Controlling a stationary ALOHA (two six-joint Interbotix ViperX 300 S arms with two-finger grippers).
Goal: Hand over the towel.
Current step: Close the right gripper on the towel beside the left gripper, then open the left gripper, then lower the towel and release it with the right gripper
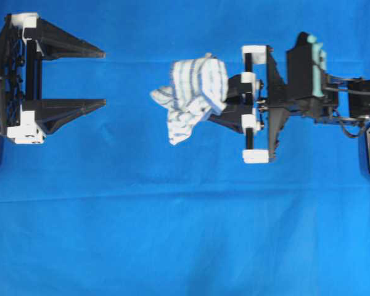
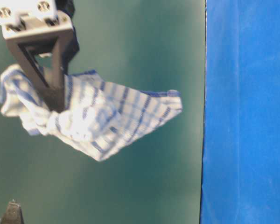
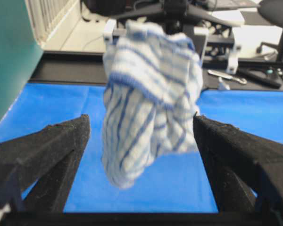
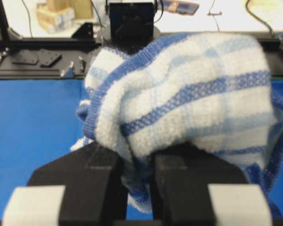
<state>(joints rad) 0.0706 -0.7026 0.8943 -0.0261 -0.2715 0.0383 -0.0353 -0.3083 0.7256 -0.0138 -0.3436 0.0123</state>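
Note:
The towel [image 1: 194, 92], white with thin blue stripes, hangs bunched above the middle of the table. My right gripper [image 1: 225, 102] reaches in from the right and is shut on it. In the right wrist view the towel [image 4: 188, 99] bulges over the two black fingers, with a fold pinched between them at my right gripper [image 4: 139, 160]. From table level the towel [image 2: 98, 116] droops off the black finger [image 2: 51, 79]. My left gripper [image 1: 103, 79] is at the far left, open, well apart from the towel. In its wrist view the towel [image 3: 151, 99] hangs ahead of the wide-spread fingers [image 3: 61, 146].
A large plain blue cloth [image 1: 172, 234] covers the whole table. A green wall [image 2: 130, 186] stands behind the arms at table level. Beyond the table edge a black frame [image 3: 254, 75] carries small tools and brackets.

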